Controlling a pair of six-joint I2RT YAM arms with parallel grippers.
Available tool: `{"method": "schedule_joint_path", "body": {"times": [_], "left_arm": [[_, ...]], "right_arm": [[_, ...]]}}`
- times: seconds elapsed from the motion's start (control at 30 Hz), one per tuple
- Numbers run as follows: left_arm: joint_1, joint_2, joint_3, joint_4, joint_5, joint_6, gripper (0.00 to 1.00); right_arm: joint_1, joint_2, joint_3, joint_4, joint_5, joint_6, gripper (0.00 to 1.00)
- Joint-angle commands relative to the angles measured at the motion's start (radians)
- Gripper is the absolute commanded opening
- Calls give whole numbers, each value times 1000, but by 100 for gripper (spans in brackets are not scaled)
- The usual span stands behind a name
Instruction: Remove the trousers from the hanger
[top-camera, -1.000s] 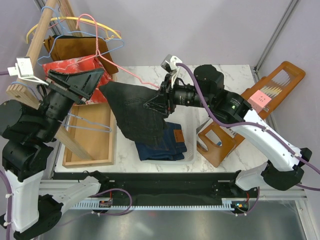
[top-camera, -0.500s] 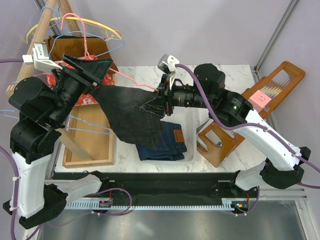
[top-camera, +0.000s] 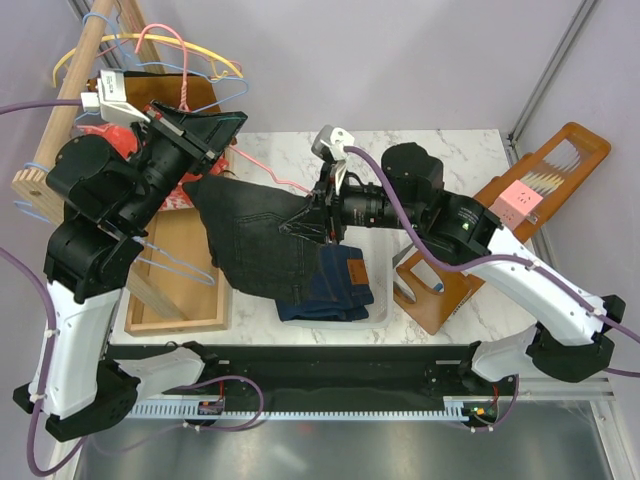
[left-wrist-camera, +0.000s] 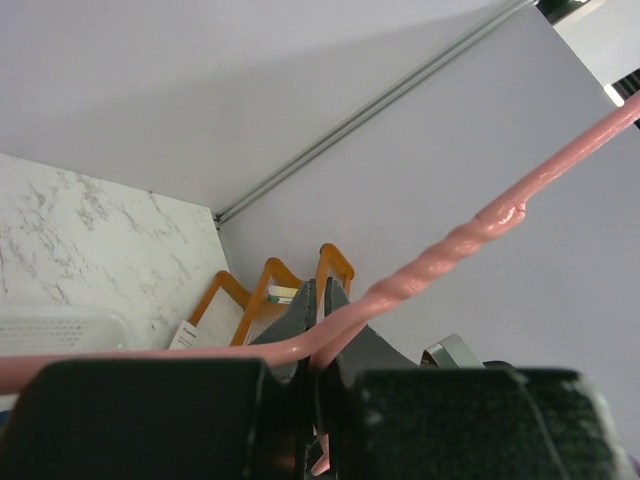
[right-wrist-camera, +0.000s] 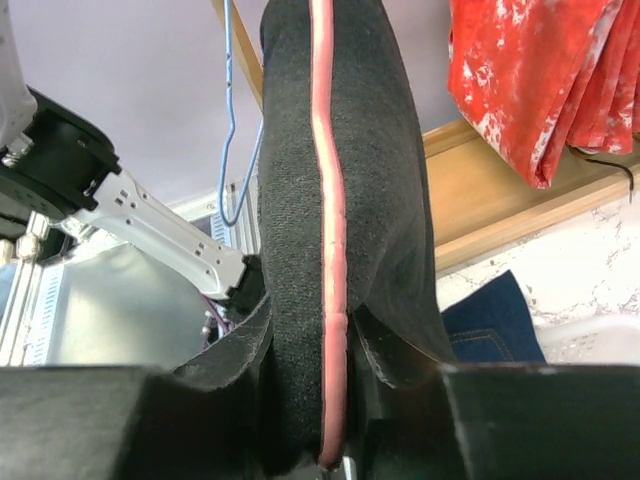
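The black trousers (top-camera: 255, 245) hang folded over the bar of a pink hanger (top-camera: 262, 158), above the table's left-middle. My left gripper (top-camera: 228, 130) is shut on the pink hanger's wire near its neck; the wrist view shows the wire (left-wrist-camera: 470, 235) pinched between the fingers. My right gripper (top-camera: 300, 218) is shut on the black trousers' right edge; its wrist view shows the cloth (right-wrist-camera: 300, 200) and the pink bar (right-wrist-camera: 330, 200) between the jaws. The blue denim trousers (top-camera: 345, 285) with a brown patch lie folded in a white tray, partly under the black pair.
A wooden rack post (top-camera: 90, 60) at the far left carries yellow and blue hangers (top-camera: 215, 65), a brown garment (top-camera: 160, 95) and a red mottled cloth (top-camera: 112, 135). A wooden tray (top-camera: 180, 300) lies below it. An orange stand (top-camera: 545, 170) is at the right. The white tray's rim (top-camera: 380, 300) shows.
My left arm has swung back and to the right with the hanger. The black trousers have shifted with it and hang lower over the denim pair. My right gripper has kept its hold and moved slightly left.
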Motion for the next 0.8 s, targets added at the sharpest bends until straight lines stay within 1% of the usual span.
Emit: {"method": "schedule_joint_path", "body": {"times": [0.0, 0.03, 0.07, 0.1, 0.2, 0.23, 0.27, 0.3, 0.33, 0.37, 0.47, 0.57, 0.63, 0.77], "left_arm": [[3, -12, -3, 100, 45, -34, 2], [4, -24, -9, 105, 47, -53, 2], [4, -29, -15, 108, 47, -61, 2], [4, -34, -22, 114, 52, -65, 2], [4, -44, -20, 114, 64, -79, 2], [4, -49, -22, 114, 67, -90, 2], [4, -54, -23, 114, 70, -99, 2], [4, -55, -22, 116, 70, -105, 2], [4, -55, -20, 117, 99, -126, 2], [4, -51, -20, 117, 126, -139, 2], [3, -40, -23, 123, 200, -194, 2], [4, -34, -29, 125, 261, -219, 2], [3, -49, -41, 122, 259, -238, 2], [3, -57, -40, 123, 240, -246, 2]], "right_arm": [[7, -95, -36, 100, 23, 83, 51], [7, -102, -40, 97, 36, 103, 59], [7, -122, -46, 87, 51, 128, 66], [7, -138, -52, 82, 60, 151, 76], [7, -222, -135, 74, 50, 150, 87], [7, -246, -158, 68, 57, 139, 88], [7, -298, -184, 61, 72, 130, 89], [7, -320, -238, 57, 74, 119, 87], [9, -345, -259, 50, 76, 98, 85], [7, -346, -278, 36, 77, 87, 78], [13, -340, -322, 34, 79, 18, 71], [18, -360, -349, 22, 148, -72, 71], [18, -369, -349, -2, 192, -108, 71], [19, -363, -358, 25, 151, -122, 71]]}}
